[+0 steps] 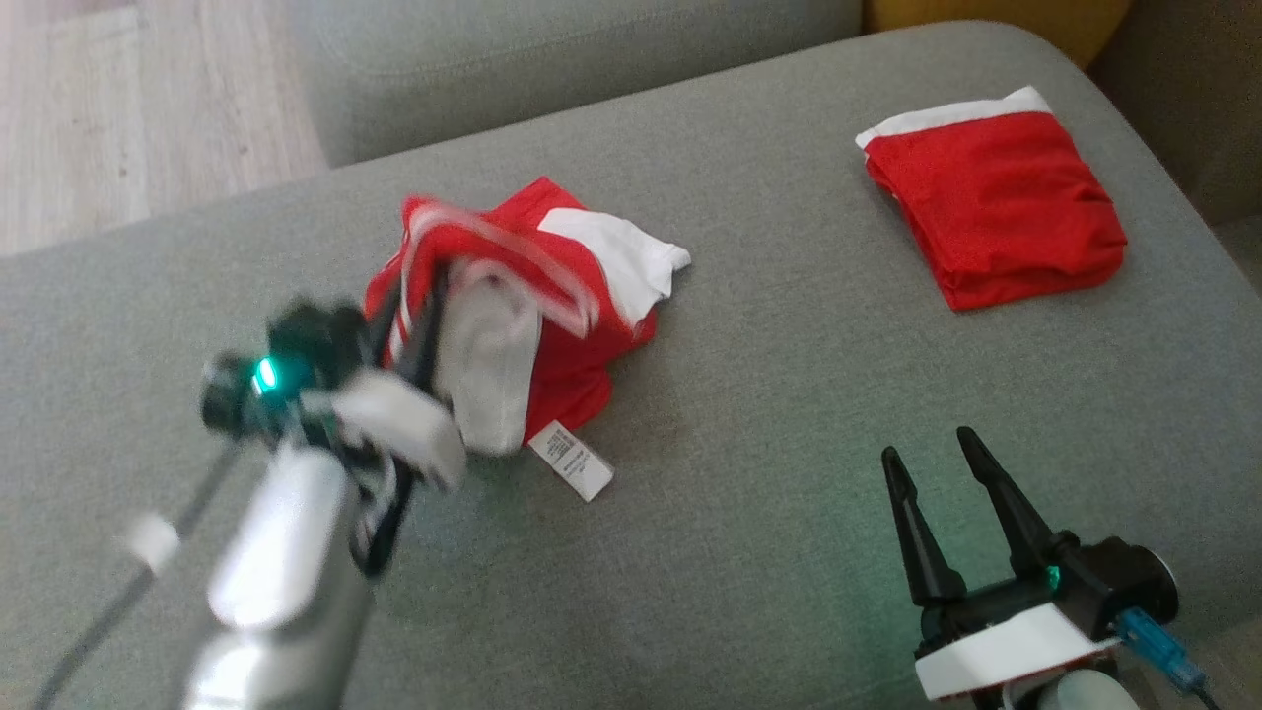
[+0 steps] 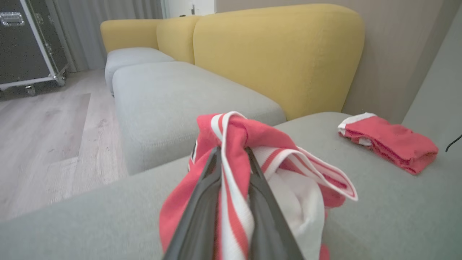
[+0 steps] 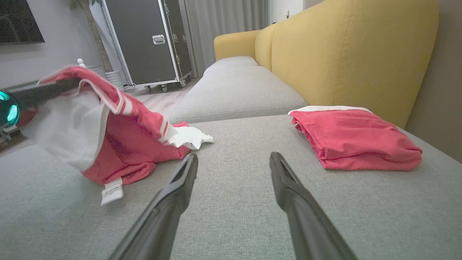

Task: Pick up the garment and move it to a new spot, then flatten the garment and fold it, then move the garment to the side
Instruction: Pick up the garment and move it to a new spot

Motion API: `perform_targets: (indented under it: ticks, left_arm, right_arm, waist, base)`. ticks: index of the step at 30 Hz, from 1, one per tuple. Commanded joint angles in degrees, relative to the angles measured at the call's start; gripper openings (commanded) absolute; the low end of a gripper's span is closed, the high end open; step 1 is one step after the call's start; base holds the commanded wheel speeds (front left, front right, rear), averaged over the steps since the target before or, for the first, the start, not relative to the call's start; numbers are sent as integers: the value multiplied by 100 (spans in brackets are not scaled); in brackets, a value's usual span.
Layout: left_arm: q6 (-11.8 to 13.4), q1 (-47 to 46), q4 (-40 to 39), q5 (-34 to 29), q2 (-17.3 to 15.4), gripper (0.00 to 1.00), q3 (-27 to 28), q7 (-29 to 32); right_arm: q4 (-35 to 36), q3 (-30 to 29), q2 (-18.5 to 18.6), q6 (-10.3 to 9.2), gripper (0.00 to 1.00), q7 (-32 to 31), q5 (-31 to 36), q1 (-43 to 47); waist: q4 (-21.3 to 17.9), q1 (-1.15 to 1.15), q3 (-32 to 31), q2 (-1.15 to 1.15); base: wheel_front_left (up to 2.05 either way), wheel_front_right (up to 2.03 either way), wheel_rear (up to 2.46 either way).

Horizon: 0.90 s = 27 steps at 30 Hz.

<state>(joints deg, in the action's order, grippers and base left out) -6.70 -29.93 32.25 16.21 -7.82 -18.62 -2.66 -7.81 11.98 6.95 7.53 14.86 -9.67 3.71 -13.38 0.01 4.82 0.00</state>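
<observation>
The left gripper pinches the striped hem of the red-and-white garment, holding one end raised while the rest trails onto the seat's middle toward the far edge. The right gripper, fingers spread and empty, hovers at the near right edge, well apart from the garment on its left. A folded pile lies in the far right corner.

The grey sofa seat is matt, coarsely woven cloth. The red-and-white garment is soft matt cloth. The long dark fingers of the right gripper look like smooth plastic.

Grey sofa cushion, crumpled red-white garment, folded red garment
</observation>
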Motion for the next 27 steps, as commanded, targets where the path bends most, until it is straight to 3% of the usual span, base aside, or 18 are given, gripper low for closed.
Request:
perform_targets:
  ticks: [1,2,3,4,13,21,27]
  left_arm:
    - [22,-118,-151,-4,-60,0,85,-250]
    - [14,36,-65,20,-8,0,42,-411]
    - [9,175,43,58,44,68,17,-548]
    - [11,290,136,74,90,100,-3,-712]
    - [252,1211,193,323,414,100,67,-1224]
    - [1093,2305,-1434,-204,483,100,453,-1232]
    - [1522,3158,-2369,-692,490,100,673,-1232]
  right_arm:
    - [190,84,-9,-4,100,14,-20,-241]
    - [176,79,-16,-4,100,14,-18,-239]
    - [160,68,-24,-4,100,14,-19,-234]
    - [141,53,-32,-4,100,14,-21,-226]
    - [-83,-142,-37,-4,100,14,-43,6]
    - [-97,-431,-111,-4,100,14,214,221]
    - [-73,-789,-263,-4,100,14,546,444]
  waist:
    - [2,-1,64,0]
    - [21,-1,68,0]
    - [45,-1,60,0]
    - [73,-1,42,0]
    - [593,-1,-394,0]
    - [1231,-1,-747,0]
    - [1466,-1,-1010,0]
  base:
    - [0,0,0]
    - [0,0,0]
    - [0,0,0]
    - [0,0,0]
    - [0,0,0]
    - [0,0,0]
    - [0,0,0]
